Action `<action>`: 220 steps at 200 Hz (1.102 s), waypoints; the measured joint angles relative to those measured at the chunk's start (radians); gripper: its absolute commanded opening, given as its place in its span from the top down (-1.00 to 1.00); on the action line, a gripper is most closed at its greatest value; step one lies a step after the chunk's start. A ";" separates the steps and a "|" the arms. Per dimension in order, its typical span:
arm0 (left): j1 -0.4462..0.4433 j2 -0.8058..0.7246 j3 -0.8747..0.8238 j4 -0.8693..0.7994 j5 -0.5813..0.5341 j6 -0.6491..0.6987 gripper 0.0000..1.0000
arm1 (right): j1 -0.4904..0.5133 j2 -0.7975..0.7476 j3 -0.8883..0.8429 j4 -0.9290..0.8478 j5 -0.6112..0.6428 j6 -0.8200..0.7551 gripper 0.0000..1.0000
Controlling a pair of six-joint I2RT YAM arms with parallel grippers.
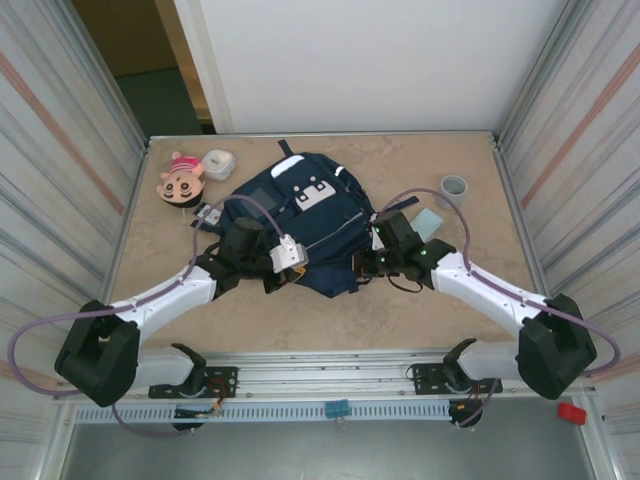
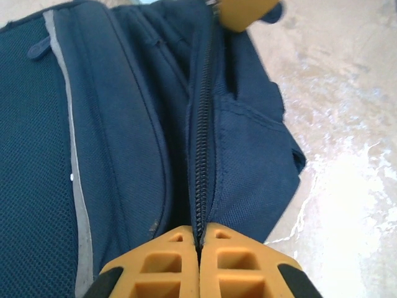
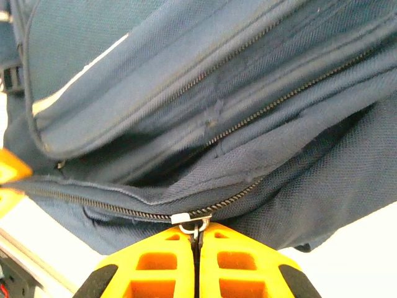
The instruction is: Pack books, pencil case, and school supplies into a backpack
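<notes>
Navy backpack [image 1: 305,225] at mid-worktop [image 1: 420,320], between the arms. Soft woven fabric, limp and light-looking; probably sags and slides when tugged, so better held at seams than panels. Dark zip teeth [image 2: 200,155], small metal zip pull [image 3: 193,225]. Left fingers [image 2: 167,264] pressed together on the backpack's zip seam; right fingers [image 3: 239,264] closed, pinching the zip pull.

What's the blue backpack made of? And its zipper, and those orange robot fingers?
The backpack looks like woven cloth, probably nylon or polyester: you can see a fine matte weave and soft folds. Its zipper has dark teeth, maybe metal or plastic; the little pull shines like metal. The orange fingers look like hard matte plastic, moulded with hollow pockets.
</notes>
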State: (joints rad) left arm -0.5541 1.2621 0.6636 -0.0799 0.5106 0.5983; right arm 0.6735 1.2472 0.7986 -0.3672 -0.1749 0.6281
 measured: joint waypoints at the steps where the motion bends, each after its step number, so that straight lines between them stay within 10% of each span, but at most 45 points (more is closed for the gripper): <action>1: 0.001 0.000 0.000 -0.002 -0.001 0.001 0.94 | 0.002 -0.002 -0.002 0.001 0.001 0.000 1.00; 70: 0.069 0.079 0.073 -0.112 -0.031 0.110 0.63 | 0.219 0.037 -0.043 0.114 0.110 0.134 1.00; 122: 0.089 0.074 0.143 -0.159 0.063 0.175 -0.34 | 0.264 0.103 -0.025 0.177 0.120 0.176 1.00; 183: -0.071 0.064 0.149 -0.178 0.093 0.192 -0.29 | 0.267 0.102 -0.023 0.184 0.074 0.165 1.00; 220: -0.096 0.182 0.179 -0.179 0.037 0.195 0.34 | 0.266 0.091 -0.023 0.184 0.061 0.144 1.00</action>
State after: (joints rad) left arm -0.6502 1.4441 0.8429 -0.2584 0.5480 0.7937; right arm 0.9398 1.3384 0.7761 -0.1829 -0.1135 0.7719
